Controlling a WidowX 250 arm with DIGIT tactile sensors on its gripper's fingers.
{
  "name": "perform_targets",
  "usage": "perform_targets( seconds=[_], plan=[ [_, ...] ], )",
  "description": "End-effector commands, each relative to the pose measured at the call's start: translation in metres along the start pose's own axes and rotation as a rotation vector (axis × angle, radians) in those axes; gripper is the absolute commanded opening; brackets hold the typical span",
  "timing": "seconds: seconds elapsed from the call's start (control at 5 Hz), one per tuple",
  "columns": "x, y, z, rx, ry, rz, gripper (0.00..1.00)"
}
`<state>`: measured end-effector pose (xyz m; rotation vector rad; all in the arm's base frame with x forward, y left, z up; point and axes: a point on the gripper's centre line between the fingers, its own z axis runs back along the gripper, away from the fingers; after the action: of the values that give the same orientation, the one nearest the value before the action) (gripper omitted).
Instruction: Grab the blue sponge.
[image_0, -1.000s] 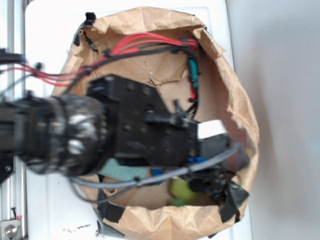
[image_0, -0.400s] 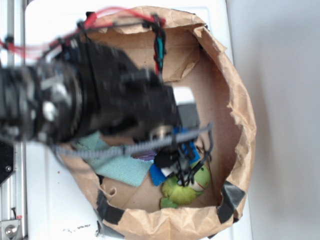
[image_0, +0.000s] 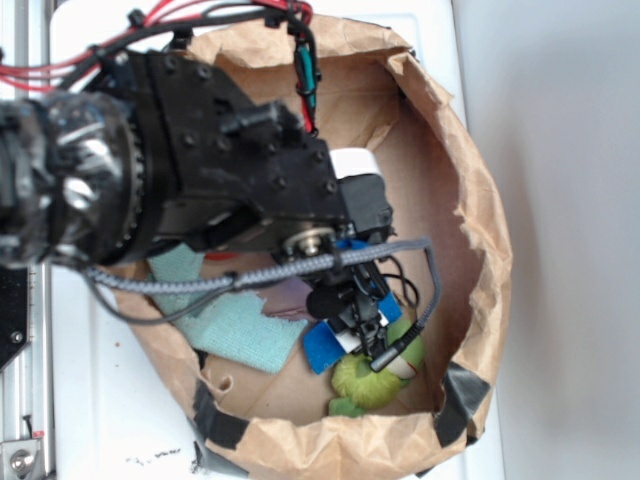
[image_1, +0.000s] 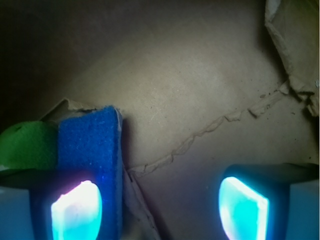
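The black WidowX gripper (image_0: 362, 318) was seen lowered into the round crumpled brown paper basket (image_0: 480, 260), its wrist angled down toward the basket's near wall. The small bright blue rectangular foam sponge (image_0: 322, 347) lay on the cardboard floor there, touching the green plush toy (image_0: 368, 380) on one side and just beside the light teal terry cloth (image_0: 240, 330) on the other.

In the wrist view the jaws were found spread wide, nothing being held between them. The blue sponge (image_1: 90, 150) was placed beneath the left fingertip (image_1: 75, 209), with the green toy (image_1: 27, 146) crowded against it farther out; the right fingertip (image_1: 244, 206) stood well apart over bare cardboard. The gripper appeared to have been offset so that mostly bare cardboard was bracketed. The grasp was judged not yet made; a further descent and a small shift toward the sponge were probably required before closing, lest the toy be caught too.
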<state>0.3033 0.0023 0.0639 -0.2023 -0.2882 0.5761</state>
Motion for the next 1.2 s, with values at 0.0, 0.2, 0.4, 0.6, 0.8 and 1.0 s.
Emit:
perform_targets(
  seconds=[0.0,0.2,0.4,0.6,0.8,1.0],
  plan=[
    [0.000,0.000,0.002,-0.054,-0.131,-0.181,1.00],
    [-0.007,-0.001,0.001,-0.073,-0.129,-0.243,1.00],
    [-0.014,-0.010,0.003,-0.064,-0.124,-0.254,1.00],
    [-0.013,-0.016,0.002,-0.058,-0.118,-0.246,1.00],
    [-0.008,-0.024,0.002,-0.060,-0.093,-0.223,1.00],
    [-0.001,-0.031,0.006,-0.078,-0.073,-0.200,1.00]
  ],
)
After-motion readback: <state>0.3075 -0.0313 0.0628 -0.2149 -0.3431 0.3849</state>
